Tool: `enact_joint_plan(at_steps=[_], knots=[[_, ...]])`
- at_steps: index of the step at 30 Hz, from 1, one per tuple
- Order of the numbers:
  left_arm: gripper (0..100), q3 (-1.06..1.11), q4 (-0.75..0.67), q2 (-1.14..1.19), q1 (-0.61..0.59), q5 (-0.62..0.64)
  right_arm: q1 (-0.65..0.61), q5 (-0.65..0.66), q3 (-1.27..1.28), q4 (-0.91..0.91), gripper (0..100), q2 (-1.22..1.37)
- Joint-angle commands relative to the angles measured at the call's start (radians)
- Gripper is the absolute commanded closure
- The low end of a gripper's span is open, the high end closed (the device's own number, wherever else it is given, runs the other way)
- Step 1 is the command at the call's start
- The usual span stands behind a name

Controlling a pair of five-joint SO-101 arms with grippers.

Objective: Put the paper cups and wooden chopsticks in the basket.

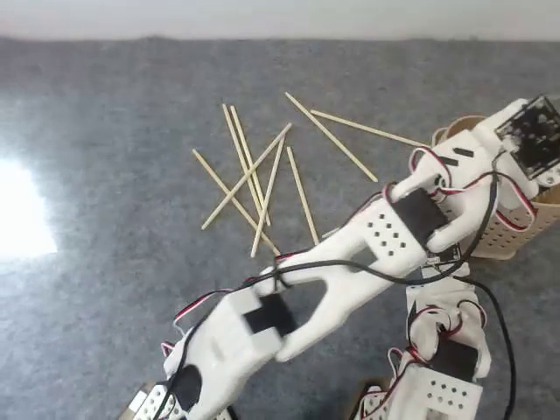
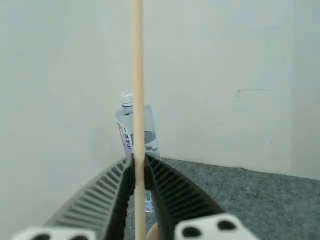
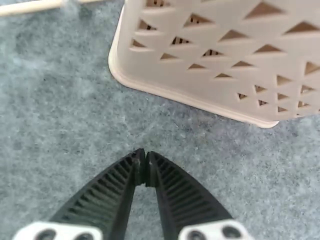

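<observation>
My left gripper (image 2: pixel 139 165) is shut on one wooden chopstick (image 2: pixel 138 95), which stands upright between its fingers against a pale wall. In the high view the left arm stretches from the lower left to the far right, its gripper (image 1: pixel 531 133) held above the beige basket (image 1: pixel 512 238). Several more chopsticks (image 1: pixel 254 179) lie scattered on the grey carpet at mid-table. My right gripper (image 3: pixel 145 164) is shut on nothing and points down at the carpet just in front of the basket's perforated wall (image 3: pixel 225 55). The right arm (image 1: pixel 446 346) sits at the lower right.
A water bottle (image 2: pixel 135 132) stands by the wall beyond the left gripper. One chopstick (image 3: pixel 30 6) lies on the carpet near the basket's corner. Open carpet spreads over the left half of the table.
</observation>
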Motion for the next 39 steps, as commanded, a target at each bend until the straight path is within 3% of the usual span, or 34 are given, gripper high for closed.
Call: enact_joint_plan(at_steps=[1,10,13,28,34,39], knots=[[99,-0.24,-0.028,0.138,0.02,-0.066,0.007,-0.009,0.015,-0.008,99.1,-0.007],[99,-0.696,-0.018,0.505,-0.002,-0.08,0.007,-0.011,0.015,-0.01,99.1,-0.007],[99,-0.809,0.061,0.522,0.028,-0.078,0.007,-0.011,0.015,-0.01,99.1,-0.007],[99,-0.794,0.1,0.33,0.135,-0.084,0.007,-0.011,0.015,-0.008,99.1,-0.007],[99,-0.792,-0.026,0.334,0.152,-0.087,0.005,-0.012,0.015,-0.007,99.1,-0.007],[99,-0.759,-0.037,0.35,0.15,-0.14,0.005,-0.011,0.015,-0.008,99.1,-0.007]])
